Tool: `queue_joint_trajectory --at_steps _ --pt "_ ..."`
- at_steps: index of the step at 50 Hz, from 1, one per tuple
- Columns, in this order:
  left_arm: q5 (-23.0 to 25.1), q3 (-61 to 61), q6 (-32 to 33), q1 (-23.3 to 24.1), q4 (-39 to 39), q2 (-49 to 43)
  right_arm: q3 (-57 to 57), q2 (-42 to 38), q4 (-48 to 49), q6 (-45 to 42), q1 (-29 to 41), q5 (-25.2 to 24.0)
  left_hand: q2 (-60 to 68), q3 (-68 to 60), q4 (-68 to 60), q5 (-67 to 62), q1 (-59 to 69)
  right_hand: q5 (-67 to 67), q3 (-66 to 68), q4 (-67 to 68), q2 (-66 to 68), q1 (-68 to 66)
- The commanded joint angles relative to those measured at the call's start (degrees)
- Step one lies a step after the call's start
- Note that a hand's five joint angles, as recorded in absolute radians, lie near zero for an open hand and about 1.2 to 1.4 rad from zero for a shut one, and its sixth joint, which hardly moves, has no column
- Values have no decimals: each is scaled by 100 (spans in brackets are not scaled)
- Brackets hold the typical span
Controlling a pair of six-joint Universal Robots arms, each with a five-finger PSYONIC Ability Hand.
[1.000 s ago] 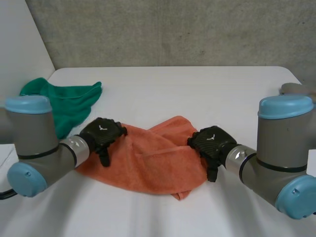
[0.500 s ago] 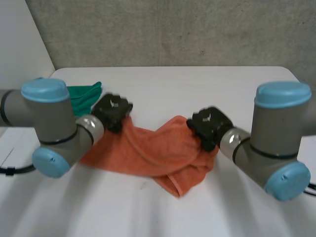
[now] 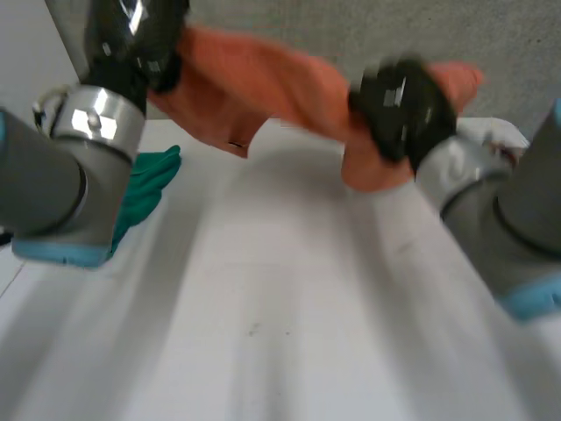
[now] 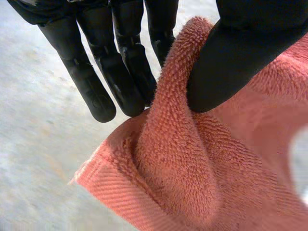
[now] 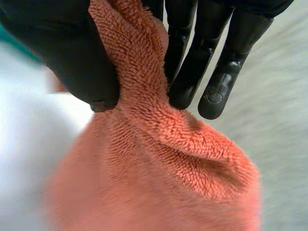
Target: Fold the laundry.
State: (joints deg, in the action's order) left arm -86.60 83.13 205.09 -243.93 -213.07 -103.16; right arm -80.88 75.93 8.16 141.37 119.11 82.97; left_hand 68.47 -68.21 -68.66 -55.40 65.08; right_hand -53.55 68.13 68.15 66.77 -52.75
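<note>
White tabletop (image 3: 289,316) runs back to a grey concrete wall (image 3: 526,44). Half a second ago the orange terry towel (image 3: 263,79) sagged on that tabletop between two low hands. Now both arms have swung up, and the towel stretches between them near twelve o'clock in the head view, apparently clear of the surface. The left hand (image 3: 140,35), at eleven o'clock, pinches the towel close to a hemmed edge between its thumb (image 4: 240,62) and straight fingers (image 4: 127,72). The right hand (image 3: 403,105), at one o'clock, pinches a bunched fold the same way. Two cloths in all: this towel and one crumpled green cloth (image 3: 145,189), lying at nine o'clock on the tabletop as before.
</note>
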Motion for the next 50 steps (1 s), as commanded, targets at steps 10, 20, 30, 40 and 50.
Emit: queue_joint_trajectory --at_steps 10,20,30,40,50 --pt "442 810 13 -32 221 -486 -534 -193 -1195 285 -150 -62 1139 -1165 -1120 -1446 1477 5355 -5813 -5815 -5677 4275" --pt "442 1091 22 -32 406 -214 502 -806 -1545 -30 -837 -106 988 -1014 -969 -1295 1327 5355 -5813 -5815 -5677 4275" --pt "442 1486 40 -111 476 -11 1970 -2353 -2837 -1419 -1109 -9 819 -845 -800 -1126 1158 3785 -4243 -4244 -4107 2704" --pt "451 1619 -4 -287 485 42 2543 -3031 -3146 -762 -1504 -481 802 -828 -783 -1109 1141 2422 -2880 -2882 -2744 1341" --pt "460 1592 -22 -322 476 42 2253 -3014 -3172 101 -1610 -1520 802 -828 -783 -1109 1141 2285 -2743 -2745 -2607 1205"
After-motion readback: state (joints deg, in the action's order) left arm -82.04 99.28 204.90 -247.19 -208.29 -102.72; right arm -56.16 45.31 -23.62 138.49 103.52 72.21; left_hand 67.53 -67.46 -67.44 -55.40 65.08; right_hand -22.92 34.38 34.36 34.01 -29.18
